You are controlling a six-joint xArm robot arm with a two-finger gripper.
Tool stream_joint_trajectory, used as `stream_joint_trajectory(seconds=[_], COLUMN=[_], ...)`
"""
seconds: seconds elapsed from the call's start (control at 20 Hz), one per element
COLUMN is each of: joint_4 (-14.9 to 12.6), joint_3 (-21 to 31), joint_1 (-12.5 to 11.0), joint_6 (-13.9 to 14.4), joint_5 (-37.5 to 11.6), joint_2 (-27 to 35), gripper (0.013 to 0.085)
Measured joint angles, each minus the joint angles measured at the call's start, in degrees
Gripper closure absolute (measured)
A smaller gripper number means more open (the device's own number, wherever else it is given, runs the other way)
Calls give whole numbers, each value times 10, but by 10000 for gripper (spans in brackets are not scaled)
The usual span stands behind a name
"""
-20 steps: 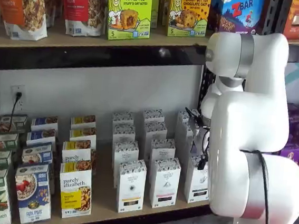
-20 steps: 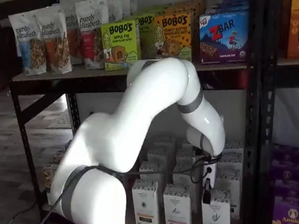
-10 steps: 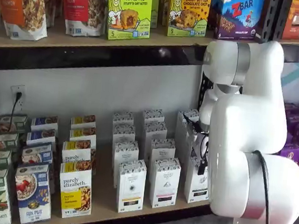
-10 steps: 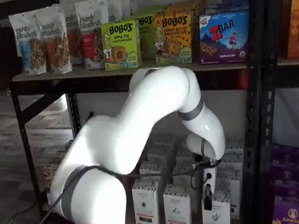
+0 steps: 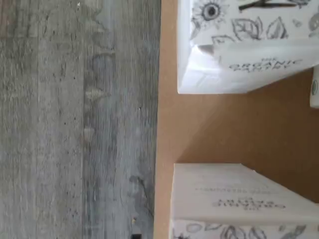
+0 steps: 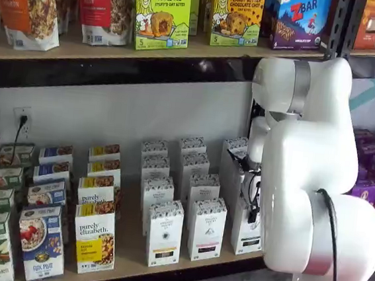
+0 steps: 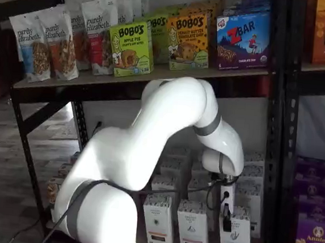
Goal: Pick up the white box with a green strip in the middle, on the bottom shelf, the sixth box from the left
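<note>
The bottom shelf (image 6: 130, 254) is a light-tan board that carries rows of boxes. The white box at the right end of its front row (image 6: 247, 234) is partly hidden by my arm; it also shows in a shelf view (image 7: 235, 241). The colour of its strip is too small to tell. My gripper (image 7: 226, 220) hangs just in front of this box, its black fingers seen side-on, and it shows in the other shelf view too (image 6: 253, 214). No gap between the fingers can be made out. The wrist view shows the tan board (image 5: 224, 129) and two white boxes (image 5: 239, 55) (image 5: 234, 199).
Two more white boxes (image 6: 164, 232) (image 6: 206, 227) stand to the left of the target, then yellow-labelled granola boxes (image 6: 94, 236) and cereal boxes (image 6: 41, 241). The upper shelf (image 6: 117, 47) holds Bobo's boxes and granola bags. Black rack posts (image 7: 275, 137) stand at the right. Grey wood floor (image 5: 75, 119) lies in front.
My arm has come down a little, and the gripper has sunk closer to the front right white box. The boxes have not moved.
</note>
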Motion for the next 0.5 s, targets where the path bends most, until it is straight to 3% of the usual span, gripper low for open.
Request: stream_joint_trajectory(seconds=[0.25,0.5], joint_4=[2,-5], joint_3=[-4,0], joint_1=[1,0], joint_6=[-1,5], joint_5=[4,3], joint_2=[2,-2], gripper=[290,290])
